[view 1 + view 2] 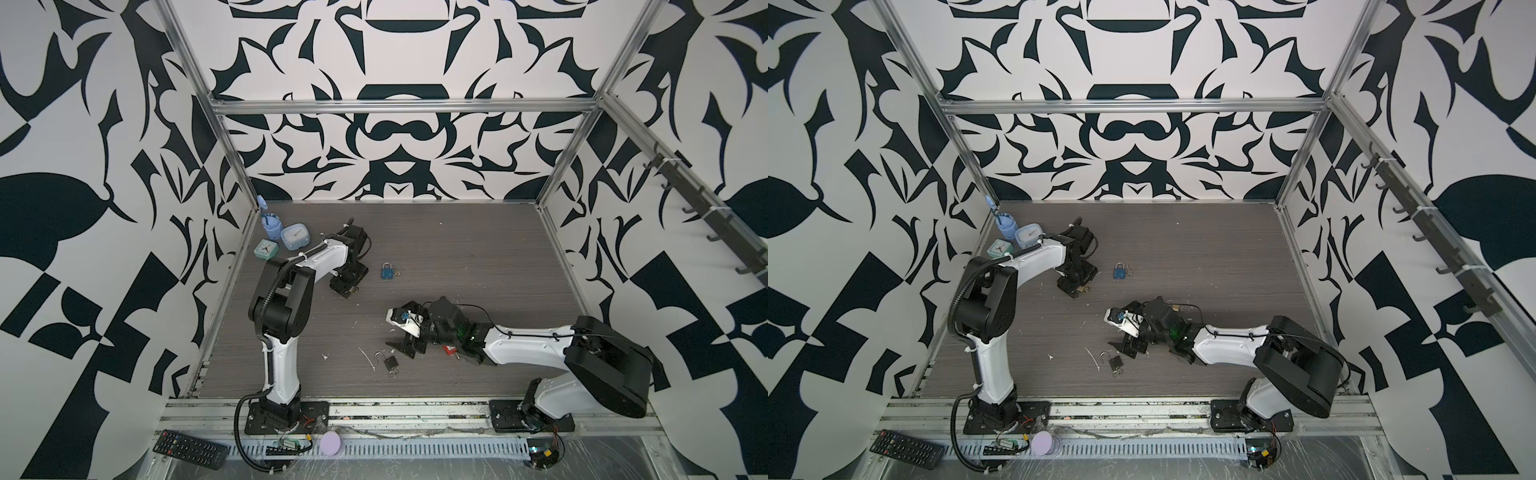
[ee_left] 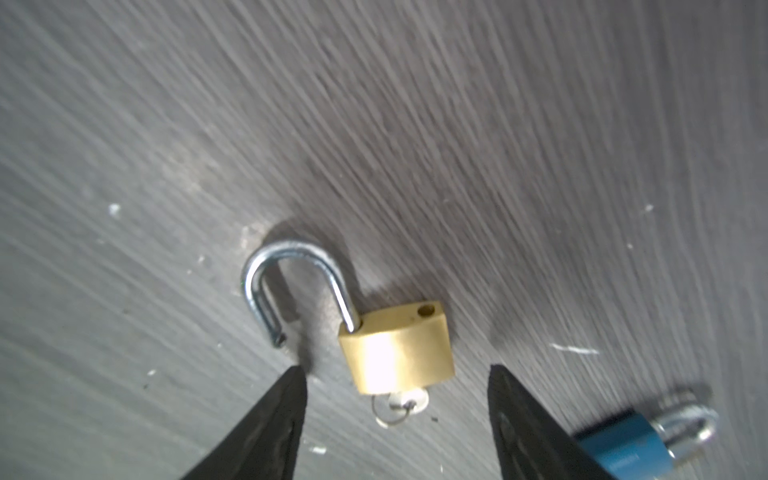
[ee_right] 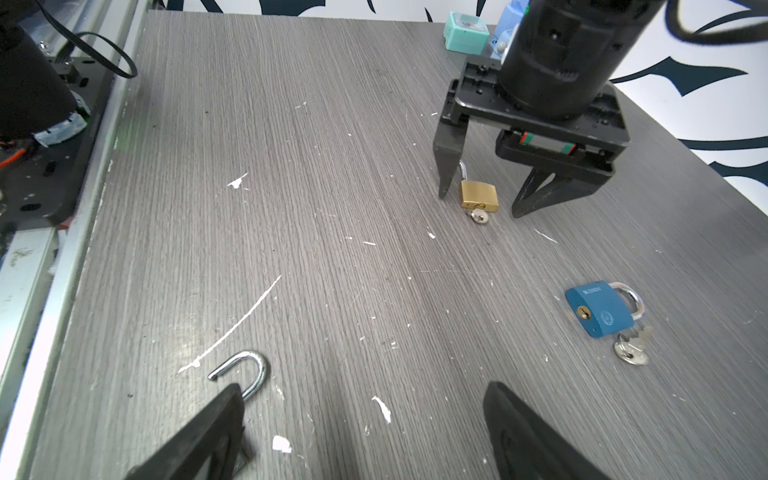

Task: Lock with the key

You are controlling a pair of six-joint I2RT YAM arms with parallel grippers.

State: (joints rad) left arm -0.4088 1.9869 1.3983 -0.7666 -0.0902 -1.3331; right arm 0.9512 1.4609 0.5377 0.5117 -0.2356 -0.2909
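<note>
A brass padlock lies flat on the grey table with its silver shackle swung open and a key in its keyhole. My left gripper is open and straddles the lock body, with a gap on each side; the right wrist view shows the same gripper standing over the lock. My right gripper is open with nothing in it, low over the table. One of its fingers is next to the open shackle of a black padlock.
A shut blue padlock with loose keys lies right of the left gripper. Two small clocks and a blue cup stand at the back left. A remote and a purple disc lie on the front rail.
</note>
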